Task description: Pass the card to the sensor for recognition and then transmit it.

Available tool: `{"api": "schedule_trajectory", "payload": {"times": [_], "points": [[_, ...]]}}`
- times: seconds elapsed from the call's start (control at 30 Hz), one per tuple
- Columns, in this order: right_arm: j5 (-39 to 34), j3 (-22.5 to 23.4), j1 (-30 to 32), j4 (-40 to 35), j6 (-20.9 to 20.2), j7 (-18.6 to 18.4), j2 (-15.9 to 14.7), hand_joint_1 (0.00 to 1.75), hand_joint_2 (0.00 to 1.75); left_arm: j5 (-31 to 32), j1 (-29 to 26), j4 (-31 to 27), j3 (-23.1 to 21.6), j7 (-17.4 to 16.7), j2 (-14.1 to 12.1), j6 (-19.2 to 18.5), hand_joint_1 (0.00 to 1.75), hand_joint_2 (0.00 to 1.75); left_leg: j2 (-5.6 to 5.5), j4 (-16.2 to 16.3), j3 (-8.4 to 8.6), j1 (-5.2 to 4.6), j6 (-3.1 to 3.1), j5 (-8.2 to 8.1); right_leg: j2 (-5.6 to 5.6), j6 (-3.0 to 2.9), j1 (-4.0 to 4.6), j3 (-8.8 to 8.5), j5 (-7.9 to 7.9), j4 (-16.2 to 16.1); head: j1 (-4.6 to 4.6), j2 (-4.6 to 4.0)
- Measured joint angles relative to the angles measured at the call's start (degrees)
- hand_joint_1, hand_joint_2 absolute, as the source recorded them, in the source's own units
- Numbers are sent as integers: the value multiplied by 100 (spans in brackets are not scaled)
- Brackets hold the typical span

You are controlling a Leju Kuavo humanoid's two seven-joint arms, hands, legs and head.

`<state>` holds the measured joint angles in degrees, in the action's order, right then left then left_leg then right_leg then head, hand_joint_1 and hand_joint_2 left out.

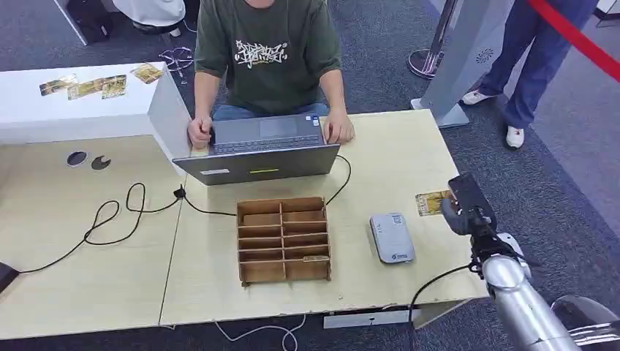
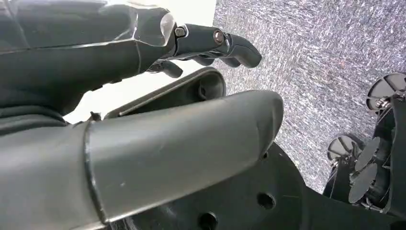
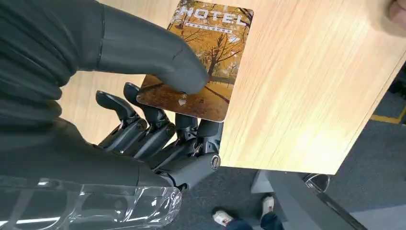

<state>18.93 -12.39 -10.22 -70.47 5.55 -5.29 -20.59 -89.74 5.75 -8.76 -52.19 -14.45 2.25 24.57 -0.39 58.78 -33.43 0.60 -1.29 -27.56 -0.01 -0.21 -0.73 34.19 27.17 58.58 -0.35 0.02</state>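
A hotel card (image 1: 430, 202) (image 3: 206, 62) printed with autumn trees lies at the right edge of the wooden table (image 1: 395, 161). My right hand (image 1: 462, 207) (image 3: 158, 120) pinches its near end, the thumb (image 3: 158, 62) on top and the dark fingers (image 3: 158, 129) under its edge. The grey card sensor (image 1: 392, 237) lies flat on the table to the left of the card, apart from it. My left hand (image 2: 201, 62) hangs beside my body over the carpet, holding nothing, its fingers loosely bent and away from the thumb.
A wooden slotted box (image 1: 284, 239) stands left of the sensor. Behind it a seated person rests their hands at the sides of a laptop (image 1: 257, 148). Black cables (image 1: 117, 216) run across the left table. Several more cards (image 1: 88, 86) lie on a white counter at the back left. Another person (image 1: 526, 66) stands at the right.
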Motion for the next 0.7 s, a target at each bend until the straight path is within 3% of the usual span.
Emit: {"api": "schedule_trajectory", "payload": {"times": [0.7], "points": [[-324, 22, 630, 46, -400, 26, 81, 175, 175, 2, -6, 0, 20, -2, -2, 33, 0, 0, -1, 0, -3, 0, 3, -3, -3, 2, 0, -1, 2, 1, 0, 0]]}}
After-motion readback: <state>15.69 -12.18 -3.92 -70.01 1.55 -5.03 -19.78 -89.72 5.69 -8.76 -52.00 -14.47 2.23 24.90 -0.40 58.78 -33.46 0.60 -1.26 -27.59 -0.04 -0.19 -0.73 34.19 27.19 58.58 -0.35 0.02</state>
